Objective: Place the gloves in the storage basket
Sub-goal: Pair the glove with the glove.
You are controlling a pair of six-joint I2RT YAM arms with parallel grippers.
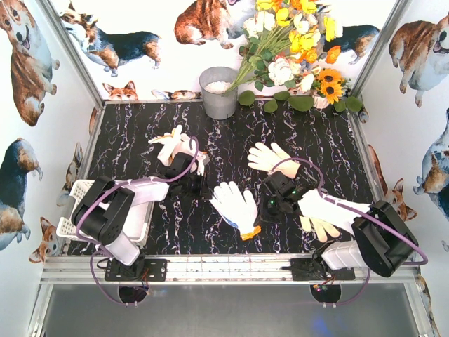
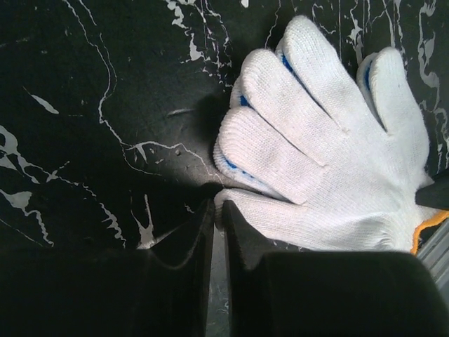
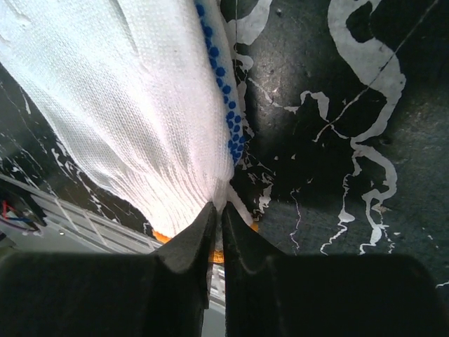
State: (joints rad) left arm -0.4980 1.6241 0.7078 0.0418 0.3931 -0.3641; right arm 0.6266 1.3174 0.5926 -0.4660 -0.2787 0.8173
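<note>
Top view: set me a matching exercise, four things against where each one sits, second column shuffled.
Things:
1. bucket
2. basket
3. flowers
4. middle glove

Places:
a. centre, orange cuff toward the near edge
b. back right corner
c. near left corner
d. back edge, near the middle

Pairs: 1-d, 2-c, 3-b, 4-a

Bright, even light; dim wrist foregrounds.
</note>
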